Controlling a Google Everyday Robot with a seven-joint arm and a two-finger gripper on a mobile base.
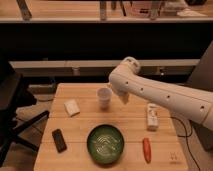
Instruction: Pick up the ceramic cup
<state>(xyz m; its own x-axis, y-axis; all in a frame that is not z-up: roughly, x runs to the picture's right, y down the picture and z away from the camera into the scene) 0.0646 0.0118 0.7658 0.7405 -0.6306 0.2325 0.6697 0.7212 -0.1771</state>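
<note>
The ceramic cup [104, 97], small, whitish and upright, stands on the wooden table [75, 159] near its far middle. My gripper [123, 96] hangs from the white arm just to the right of the cup, close beside it, with a small gap between them. It is open and holds nothing. The arm reaches in from the right edge of the view, and its bend sits above and behind the cup.
A green bowl [105, 144] sits front centre. An orange-red carrot-like item [146, 150] lies to its right, with a white bottle [152, 116] behind that. On the left are a black bar [59, 140] and a pale packet [72, 107]. A dark chair [10, 112] stands left of the table.
</note>
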